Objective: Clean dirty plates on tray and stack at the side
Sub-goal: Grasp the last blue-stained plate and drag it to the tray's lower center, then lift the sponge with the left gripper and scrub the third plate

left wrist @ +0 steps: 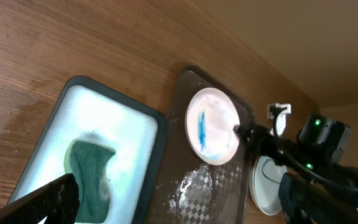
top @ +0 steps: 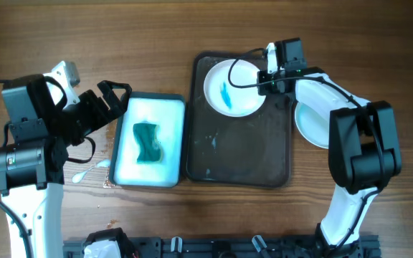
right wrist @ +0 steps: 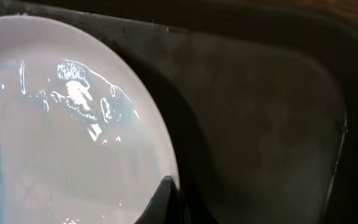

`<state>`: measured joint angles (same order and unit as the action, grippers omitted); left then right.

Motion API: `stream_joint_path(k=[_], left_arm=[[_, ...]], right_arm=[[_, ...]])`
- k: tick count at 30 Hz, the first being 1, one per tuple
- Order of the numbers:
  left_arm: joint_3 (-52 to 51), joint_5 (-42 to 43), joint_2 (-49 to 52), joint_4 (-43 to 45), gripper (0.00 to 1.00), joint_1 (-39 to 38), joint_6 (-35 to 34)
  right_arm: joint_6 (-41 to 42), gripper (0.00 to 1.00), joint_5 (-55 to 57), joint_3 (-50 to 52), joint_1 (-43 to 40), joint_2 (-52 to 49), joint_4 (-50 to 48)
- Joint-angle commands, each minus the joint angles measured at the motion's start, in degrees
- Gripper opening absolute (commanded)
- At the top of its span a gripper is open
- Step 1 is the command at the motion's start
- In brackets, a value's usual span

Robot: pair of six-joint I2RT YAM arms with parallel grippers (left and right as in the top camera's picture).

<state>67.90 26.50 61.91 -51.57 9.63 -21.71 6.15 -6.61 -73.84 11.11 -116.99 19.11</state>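
A white dirty plate (top: 235, 86) with a blue smear lies at the far end of the dark tray (top: 242, 154). My right gripper (top: 266, 77) is shut on its right rim. In the right wrist view one finger (right wrist: 169, 199) lies over the wet plate's (right wrist: 61, 124) edge, with the tray (right wrist: 260, 112) beneath. My left gripper (top: 113, 100) is open and empty above the far left corner of the soapy basin (top: 156, 97). A green sponge (top: 147, 142) lies in the foam. The left wrist view shows the sponge (left wrist: 89, 171), the plate (left wrist: 219, 127) and the wet tray (left wrist: 210, 193).
A clean white plate (top: 310, 125) sits on the table just right of the tray, partly under my right arm; it also shows in the left wrist view (left wrist: 266, 186). Water drops (top: 84, 172) lie on the wood left of the basin.
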Motion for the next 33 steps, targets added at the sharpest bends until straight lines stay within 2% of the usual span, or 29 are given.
stream_joint_path(k=[1, 4, 6, 9, 12, 15, 16, 17, 18, 19, 21, 23, 24, 25, 26, 29, 30, 31, 32, 33], left_arm=[[0.63, 1.05, -0.26, 0.04, 1.00, 0.39, 0.04], [0.63, 1.09, -0.26, 0.09, 1.00, 0.39, 0.07], [0.63, 1.14, -0.26, 0.02, 1.00, 0.39, 0.07], [0.63, -0.44, 1.20, -2.71, 1.00, -0.96, 0.11], [0.57, -13.22, 6.60, -11.52, 1.00, -7.45, 0.02], [0.57, -26.25, 14.08, -16.37, 0.98, -13.88, -6.01], [0.33, -26.60, 17.09, -16.09, 0.91, -15.08, -7.56], [-0.33, -26.64, 20.15, -14.97, 0.82, -15.67, -9.22], [-1.36, -26.64, 22.95, -13.35, 0.79, -15.69, -10.43], [-3.17, -26.16, 26.29, -10.12, 0.75, -15.69, -10.73], [-6.54, -22.82, 32.35, -4.31, 0.48, -16.65, -10.19], [-8.07, -22.34, 38.47, 0.39, 0.32, -18.95, -10.08], [-8.07, -23.56, 40.96, 2.58, 0.29, -19.85, -10.08], [-8.07, -24.46, 42.71, 4.33, 0.20, -20.46, -10.08], [-8.07, -25.33, 43.89, 5.16, 0.04, -20.79, -10.05], [-6.45, -25.97, 43.01, 1.66, 0.04, -20.85, -10.05], [-4.81, -25.99, 41.79, -1.18, 0.10, -20.76, -10.01], [-3.82, -25.97, 40.76, -3.15, 0.35, -20.72, -9.03], [-3.65, -25.99, 39.87, -4.24, 0.51, -20.72, -8.50], [-3.65, -25.97, 39.65, -4.74, 0.59, -20.72, -8.52]], right_arm=[[5.27, 0.04, -0.28, 0.24, -0.85, 8.11, 8.63], [5.51, 0.04, -0.28, 0.26, -0.85, 18.71, 18.05], [6.58, 0.04, -0.90, 0.35, -0.83, 25.00, 27.74], [10.12, 0.04, -4.02, 3.82, 0.20, 26.47, 36.50], [18.25, 0.04, -4.44, 15.34, 2.84, 26.47, 25.83], [20.09, 0.04, -1.75, 25.94, 4.09, 26.47, 12.48], [20.87, 0.08, -0.11, 27.02, 3.91, 26.47, 11.41], [20.79, 0.17, 0.20, 26.93, 3.82, 26.47, 11.34], [20.76, 0.27, 0.02, 26.82, 3.82, 26.62, 11.43], [20.33, 0.33, -0.68, 26.58, 3.82, 26.91, 12.17], [18.86, 0.36, -1.33, 25.57, 3.82, 28.15, 14.25], [17.79, 0.36, -1.33, 25.09, 3.82, 31.10, 15.26], [17.77, 0.36, -1.33, 25.09, 3.82, 33.03, 15.54], [17.79, 0.36, -1.33, 25.09, 3.82, 35.32, 15.91], [17.79, 0.35, -1.33, 25.09, 3.82, 37.13, 16.31], [16.13, 0.36, -0.55, 25.09, 3.82, 42.69, 19.47], [16.41, 0.37, 0.02, 25.11, 3.82, 42.69, 20.52], [16.96, 0.40, 0.72, 25.11, 3.82, 42.25, 21.38], [17.99, 0.43, 1.14, 25.20, 3.82, 41.55, 21.81], [19.58, 0.43, 1.97, 25.44, 3.82, 40.35, 22.18]])
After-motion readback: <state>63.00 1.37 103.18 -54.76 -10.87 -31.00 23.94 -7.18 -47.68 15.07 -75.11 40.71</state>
